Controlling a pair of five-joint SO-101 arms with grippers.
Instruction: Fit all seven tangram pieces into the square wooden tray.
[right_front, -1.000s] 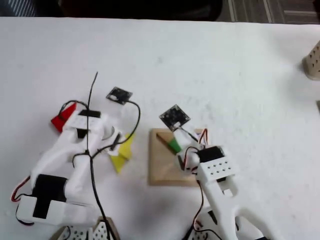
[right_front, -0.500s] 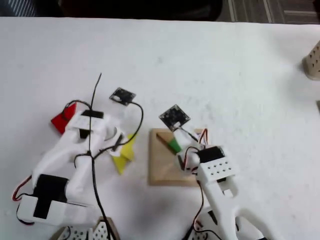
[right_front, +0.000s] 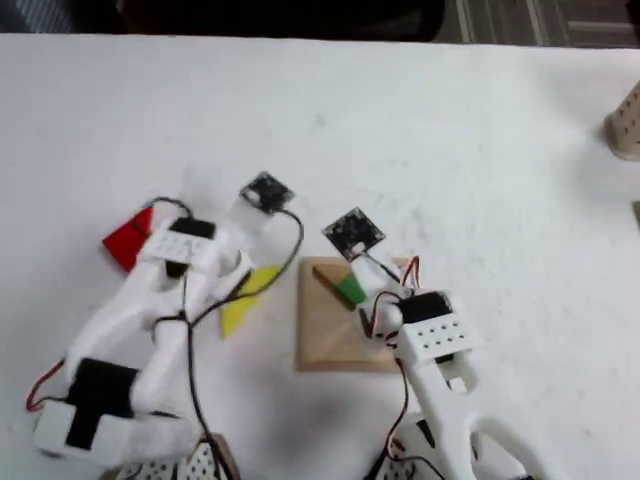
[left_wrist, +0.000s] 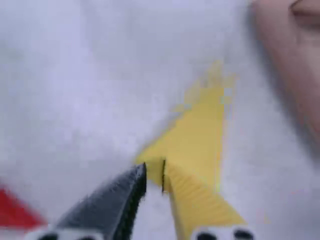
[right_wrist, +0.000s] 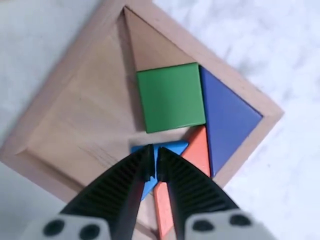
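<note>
Red pc (right_front: 122, 240) near held yellow pc (right_front: 240, 305)

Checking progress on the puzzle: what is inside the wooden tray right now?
Inside the wooden tray lie a green square, a dark blue triangle, an orange piece and a light blue piece. The fingers of the right gripper cover part of those last two.

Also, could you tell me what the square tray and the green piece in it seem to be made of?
The square tray looks like bare light wood: pale tan, matte, with faint grain lines on its floor. The green piece has an even, matte colour and crisp edges; painted wood or plastic, the look leaves that open.
</note>
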